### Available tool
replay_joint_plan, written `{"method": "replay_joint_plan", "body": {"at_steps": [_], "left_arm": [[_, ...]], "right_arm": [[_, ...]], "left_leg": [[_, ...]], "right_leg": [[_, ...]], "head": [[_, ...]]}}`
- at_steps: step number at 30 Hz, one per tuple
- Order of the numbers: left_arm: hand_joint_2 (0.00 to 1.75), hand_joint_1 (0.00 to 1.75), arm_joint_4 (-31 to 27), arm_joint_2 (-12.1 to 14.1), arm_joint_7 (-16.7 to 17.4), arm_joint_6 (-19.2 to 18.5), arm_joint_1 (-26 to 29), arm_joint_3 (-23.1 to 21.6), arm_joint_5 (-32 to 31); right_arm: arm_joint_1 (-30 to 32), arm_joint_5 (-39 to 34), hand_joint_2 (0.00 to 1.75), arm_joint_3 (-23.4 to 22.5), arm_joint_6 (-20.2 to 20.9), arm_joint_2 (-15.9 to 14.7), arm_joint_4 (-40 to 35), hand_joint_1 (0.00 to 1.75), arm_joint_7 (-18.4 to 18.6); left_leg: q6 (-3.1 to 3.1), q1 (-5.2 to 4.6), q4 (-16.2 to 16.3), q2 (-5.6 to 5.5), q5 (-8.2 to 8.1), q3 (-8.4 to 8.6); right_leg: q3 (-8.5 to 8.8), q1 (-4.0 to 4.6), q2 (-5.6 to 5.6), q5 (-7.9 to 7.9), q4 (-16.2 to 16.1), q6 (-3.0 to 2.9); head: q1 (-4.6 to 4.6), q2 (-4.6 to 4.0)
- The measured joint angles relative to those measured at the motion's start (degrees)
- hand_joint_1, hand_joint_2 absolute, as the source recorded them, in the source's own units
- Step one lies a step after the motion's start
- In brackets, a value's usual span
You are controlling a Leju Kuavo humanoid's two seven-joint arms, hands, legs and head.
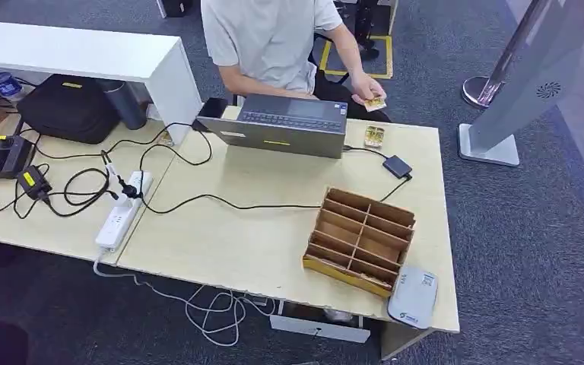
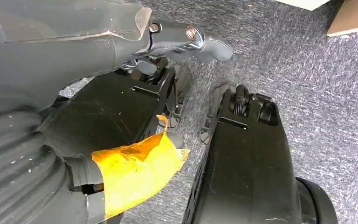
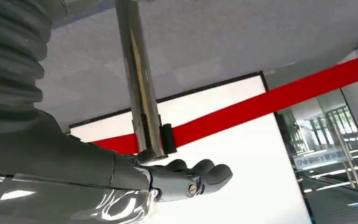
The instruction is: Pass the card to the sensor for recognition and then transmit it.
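In the head view the pale wooden table (image 1: 258,228) fills the middle of the frame, and at its far edge a person (image 1: 270,38) sits behind a grey laptop (image 1: 285,125), holding a yellowish card (image 1: 374,101) in one hand at upper centre. Just below that hand, a second card (image 1: 374,136) lies on the table beside the laptop, and a small dark sensor (image 1: 397,166) on a cable sits a little lower right of it. A brown wooden divider box (image 1: 361,237) stands at lower right, with a grey device (image 1: 413,296) at the table's corner; its print is too small to read. My left hand (image 2: 182,39) hangs over grey carpet, fingers extended, holding nothing. My right hand (image 3: 186,177) is likewise empty, fingers stretched out together, near a chrome post (image 3: 142,93) with a red belt (image 3: 270,100); the distant signage is illegible.
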Motion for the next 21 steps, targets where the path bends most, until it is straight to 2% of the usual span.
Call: {"method": "replay_joint_plan", "body": {"at_steps": [5, 7, 9, 10, 12, 14, 16, 18, 19, 20, 21], "left_arm": [[1.75, 0.00, 0.02, -0.17, -0.02, -0.90, -0.35, -0.02, -0.33], [1.75, 0.00, 0.02, -0.33, 0.00, -1.49, -0.68, -0.04, -0.55], [1.75, 0.00, 0.02, -0.53, -0.02, -2.90, -1.00, -0.07, -0.59], [1.75, 0.00, 0.02, -0.61, -0.04, -4.22, -1.15, -0.09, -0.50], [1.75, 0.00, 0.02, -0.66, 0.31, -4.88, -1.16, -0.09, 0.02], [1.75, 0.00, 0.02, -0.66, 1.40, -5.48, -1.16, -0.09, 0.79], [1.75, 0.00, 0.04, -0.66, 2.65, -6.45, -1.16, -0.09, 1.60], [1.75, 0.00, 0.15, -0.70, 5.47, -8.92, -1.16, -0.09, 3.02], [0.00, 0.00, 0.17, -0.70, 6.19, -9.97, -1.16, -0.09, 3.30], [0.00, 0.00, 0.22, -0.70, 6.87, -11.33, -1.15, -0.09, 3.37], [1.75, 0.00, 0.22, -0.70, 7.54, -12.41, -1.15, -0.09, 3.58]], "right_arm": [[-3.32, 4.99, 1.75, 3.74, 0.00, 0.00, -0.44, 0.00, 2.28], [-6.66, 7.86, 1.75, 6.85, 0.00, -0.02, 0.04, 0.00, 4.33], [-10.92, 11.18, 1.75, 11.46, 0.13, -0.02, 1.26, 0.00, 7.44], [-15.10, 13.24, 1.75, 16.20, 0.35, 0.00, 2.81, 0.00, 9.24], [-18.87, 13.40, 1.75, 21.56, 1.34, 0.29, 3.61, 0.00, 9.40], [-21.44, 13.64, 1.75, 28.09, 5.50, 1.92, 2.17, 0.00, 12.03], [-22.70, 14.37, 1.75, 32.60, 7.46, 3.33, 0.69, 0.00, 13.97], [-23.64, 14.80, 1.75, 39.20, 9.69, 5.51, -1.80, 0.00, 17.82], [-24.31, 14.47, 1.75, 41.52, 10.32, 6.45, -2.58, 0.00, 18.71], [-25.61, 13.64, 1.75, 44.32, 10.73, 7.59, -2.78, 0.00, 18.91], [-27.10, 12.47, 1.75, 47.61, 11.28, 8.78, -2.65, 0.00, 18.38]], "left_leg": [[0.00, 0.00, 0.00, 0.26, 0.00, -0.06], [0.02, 0.00, 0.00, 0.47, 0.03, -0.06], [0.02, 0.00, 0.01, 0.62, 0.14, -0.02], [-0.02, 0.01, 0.01, 0.66, 0.26, -0.03], [-0.02, 0.02, 0.01, 0.63, 0.42, -0.12], [-0.05, 0.09, 0.01, 0.52, 0.47, -0.14], [-0.08, 0.10, 0.00, 0.52, 0.50, -0.15], [-0.13, 0.13, -0.02, 0.42, 0.54, -0.31], [-0.17, 0.13, -0.02, 0.40, 0.59, -0.34], [-0.18, 0.12, -0.02, 0.46, 0.59, -0.37], [-0.18, 0.12, -0.02, 0.55, 0.59, -0.38]], "right_leg": [[-0.06, -0.01, 0.27, 0.11, 0.05, -0.08], [-0.10, 0.00, 0.47, 0.17, 0.06, -0.08], [-0.17, 0.00, 0.68, 0.31, 0.08, 0.01], [-0.29, 0.00, 0.75, 0.43, 0.09, -0.07], [-0.37, 0.01, 0.71, 0.50, 0.09, -0.05], [-0.37, 0.08, 0.60, 0.51, 0.10, -0.06], [-0.43, 0.09, 0.61, 0.54, 0.12, -0.11], [-0.46, 0.13, 0.52, 0.54, 0.17, -0.12], [-0.53, 0.13, 0.51, 0.54, 0.20, -0.12], [-0.62, 0.12, 0.59, 0.59, 0.23, -0.18], [-0.70, 0.13, 0.67, 0.61, 0.23, -0.22]], "head": [[0.00, 0.00], [0.02, 0.00], [0.02, 0.00], [0.00, 0.00], [-0.02, 0.00], [0.04, 0.00], [-0.04, 0.00], [0.02, 0.00], [0.02, 0.00], [0.02, 0.00], [-0.02, 0.00]]}}
